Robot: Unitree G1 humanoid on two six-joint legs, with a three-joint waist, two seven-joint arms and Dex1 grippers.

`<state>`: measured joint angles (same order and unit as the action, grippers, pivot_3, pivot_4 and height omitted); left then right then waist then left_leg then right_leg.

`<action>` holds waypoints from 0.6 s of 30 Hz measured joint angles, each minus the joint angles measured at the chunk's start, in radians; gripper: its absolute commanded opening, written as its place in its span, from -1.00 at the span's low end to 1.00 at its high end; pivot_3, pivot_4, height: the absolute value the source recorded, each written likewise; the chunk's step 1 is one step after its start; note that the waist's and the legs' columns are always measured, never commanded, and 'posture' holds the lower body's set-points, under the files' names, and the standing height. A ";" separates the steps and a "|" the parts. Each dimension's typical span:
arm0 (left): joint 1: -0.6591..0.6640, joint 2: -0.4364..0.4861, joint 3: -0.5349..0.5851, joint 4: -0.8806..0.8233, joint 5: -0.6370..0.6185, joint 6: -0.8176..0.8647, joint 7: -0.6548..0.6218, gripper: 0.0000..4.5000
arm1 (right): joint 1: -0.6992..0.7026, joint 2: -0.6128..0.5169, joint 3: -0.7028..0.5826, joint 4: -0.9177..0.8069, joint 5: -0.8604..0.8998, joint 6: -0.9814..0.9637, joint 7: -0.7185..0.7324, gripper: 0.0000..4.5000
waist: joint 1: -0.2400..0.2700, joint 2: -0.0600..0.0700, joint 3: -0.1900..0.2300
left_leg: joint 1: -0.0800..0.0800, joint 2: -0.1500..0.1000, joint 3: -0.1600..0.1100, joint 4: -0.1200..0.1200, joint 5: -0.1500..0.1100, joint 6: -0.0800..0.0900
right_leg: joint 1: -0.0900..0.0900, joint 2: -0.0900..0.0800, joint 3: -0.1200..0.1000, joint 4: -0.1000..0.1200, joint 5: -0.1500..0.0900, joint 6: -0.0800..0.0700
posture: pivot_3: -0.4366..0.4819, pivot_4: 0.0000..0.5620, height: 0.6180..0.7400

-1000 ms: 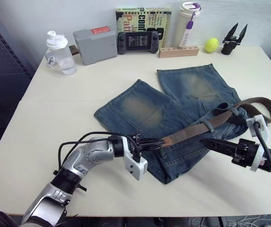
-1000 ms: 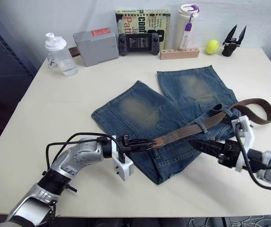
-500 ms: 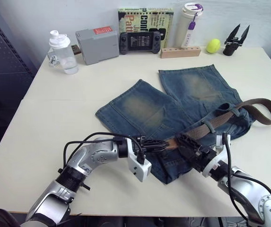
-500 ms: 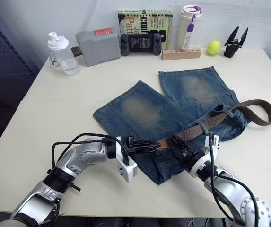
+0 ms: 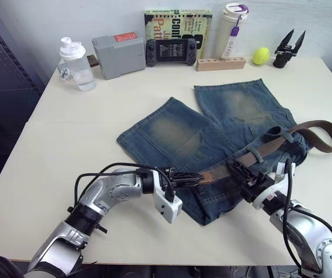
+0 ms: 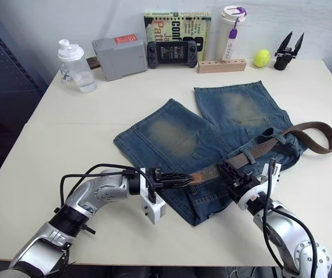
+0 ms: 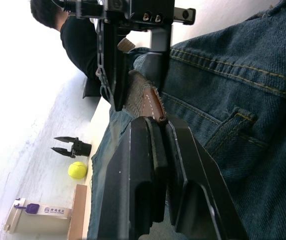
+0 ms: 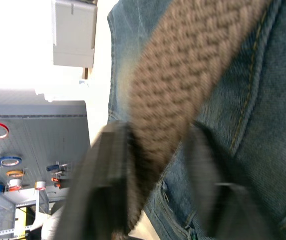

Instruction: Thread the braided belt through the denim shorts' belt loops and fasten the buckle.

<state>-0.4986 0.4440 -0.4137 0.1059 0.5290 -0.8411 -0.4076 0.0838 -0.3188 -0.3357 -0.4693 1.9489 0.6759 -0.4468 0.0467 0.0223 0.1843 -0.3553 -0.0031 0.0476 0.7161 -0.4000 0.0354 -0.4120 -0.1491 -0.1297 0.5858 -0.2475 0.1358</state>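
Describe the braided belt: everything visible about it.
The braided belt is a long, narrow, greyish brown woven strap with a smooth, stitched, reddish brown leather tip. It lies diagonally across the denim shorts, passing under a belt loop, and its far end curls into a loop on the table beyond the shorts. The left gripper pinches the tip; the right gripper straddles the woven part just behind it, fingers apart.
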 measured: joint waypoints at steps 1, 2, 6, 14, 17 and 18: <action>0.000 0.000 0.000 0.000 0.000 0.001 0.000 -1.00 | -0.006 0.001 0.000 0.000 0.000 -0.001 -0.001 -0.99 | 0.000 0.000 0.000 | 0.000 0.000 0.000 0.000 0.000 0.000 | 0.000 0.000 0.000 0.000 0.000 0.000 | -0.05 -0.47 0.76; 0.000 0.001 0.000 0.000 0.000 0.002 0.000 -1.00 | -0.014 0.001 0.001 0.000 0.001 -0.002 -0.003 -0.99 | 0.000 0.000 0.000 | 0.000 0.000 0.000 0.000 0.000 0.000 | 0.000 0.000 0.000 0.000 0.000 0.000 | -0.05 -0.47 0.76; 0.018 0.002 0.000 -0.002 -0.066 0.033 -0.032 -0.64 | -0.025 0.002 0.017 0.006 0.002 -0.011 -0.010 -1.00 | 0.000 0.000 0.000 | 0.000 0.000 -0.001 0.000 0.000 0.000 | 0.000 0.000 0.000 0.000 0.000 0.000 | -0.05 -0.47 0.76; 0.168 0.050 0.012 -0.140 -0.409 0.269 -0.210 0.40 | -0.063 -0.046 0.025 0.051 0.003 -0.006 0.018 -1.00 | -0.017 0.001 0.000 | 0.000 0.000 -0.006 -0.001 0.000 0.000 | -0.001 0.000 0.001 0.000 0.000 0.000 | -0.05 -0.47 0.76; 0.282 0.115 0.045 -0.258 -0.623 0.470 -0.297 0.40 | -0.088 -0.088 0.008 0.062 0.004 0.012 0.049 -1.00 | -0.025 0.001 0.000 | 0.000 0.001 -0.006 -0.001 0.000 0.000 | -0.001 0.000 0.001 0.000 0.000 -0.001 | -0.05 -0.47 0.76; 0.336 0.157 0.059 -0.308 -0.704 0.543 -0.336 0.40 | -0.095 -0.117 0.003 0.066 0.004 0.024 0.063 -1.00 | -0.027 0.002 0.000 | 0.000 0.001 -0.007 -0.001 0.000 0.000 | -0.001 0.000 0.001 0.000 -0.001 -0.001 | -0.05 -0.47 0.76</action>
<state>-0.1627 0.6009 -0.3547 -0.2018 -0.1753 -0.2977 -0.7432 -0.0109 -0.4359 -0.3329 -0.4031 1.9534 0.6997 -0.3839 0.0199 0.0247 0.1845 -0.3550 -0.0024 0.0411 0.7150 -0.4002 0.0353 -0.4131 -0.1491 -0.1285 0.5861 -0.2481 0.1347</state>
